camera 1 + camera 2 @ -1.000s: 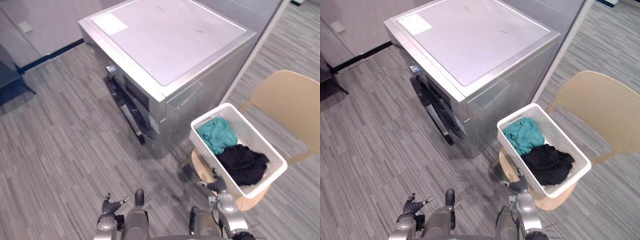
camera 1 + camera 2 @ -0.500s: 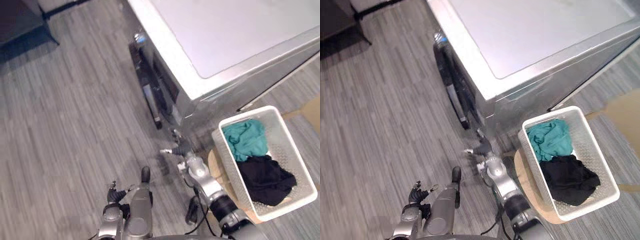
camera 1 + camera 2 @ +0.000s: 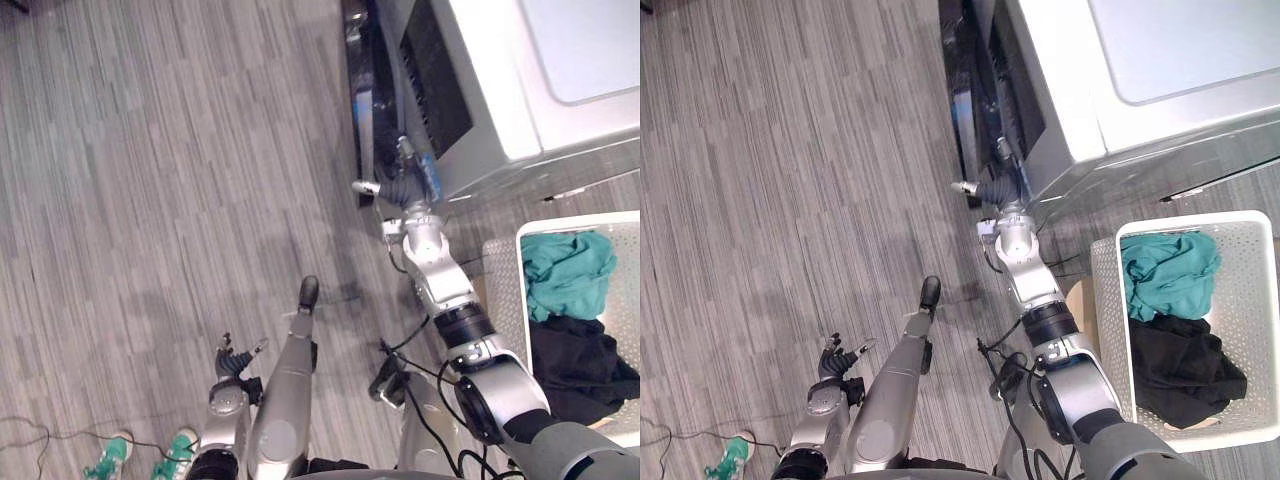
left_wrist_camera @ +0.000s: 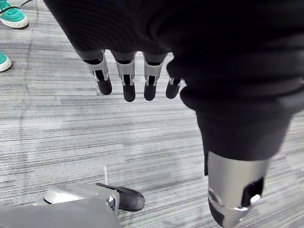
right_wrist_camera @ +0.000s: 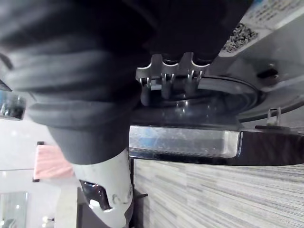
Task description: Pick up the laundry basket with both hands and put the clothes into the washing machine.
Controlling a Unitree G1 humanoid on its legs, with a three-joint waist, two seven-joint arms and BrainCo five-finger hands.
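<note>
Standing teal shoes (image 3: 115, 458): a person's pair is seen at the near left edge, planted on the floor (image 3: 150, 200), just left of the robot's left arm.
Left hand (image 3: 233, 364): it is held low at the near left, above the grey striped floor and well apart from the basket. Its fingers (image 4: 124, 81) are held nearly straight, side by side, the thumb is set apart from them, and nothing is gripped.
Laundry basket (image 3: 1106, 300): the white perforated basket is placed at the near right, beside the right arm and near the machine's near corner. It is held by neither hand.
Black garment (image 3: 1180, 365): it is heaped in the near half of the basket.
Teal garment (image 3: 1168, 272): it is bunched in the far half of the basket, touching the black one.
Right hand (image 3: 402, 188): it is extended far forward and is placed against the washing machine's front, at the door. Its fingers are open against the dark door, and nothing is clasped.
Door (image 3: 362, 95): the dark door is seen edge-on, standing out from the machine's front. A bright metal rim is shown along it in the right wrist view.
Washing machine (image 3: 1160, 50): the silver cabinet with a pale flat top is set at the far right.
</note>
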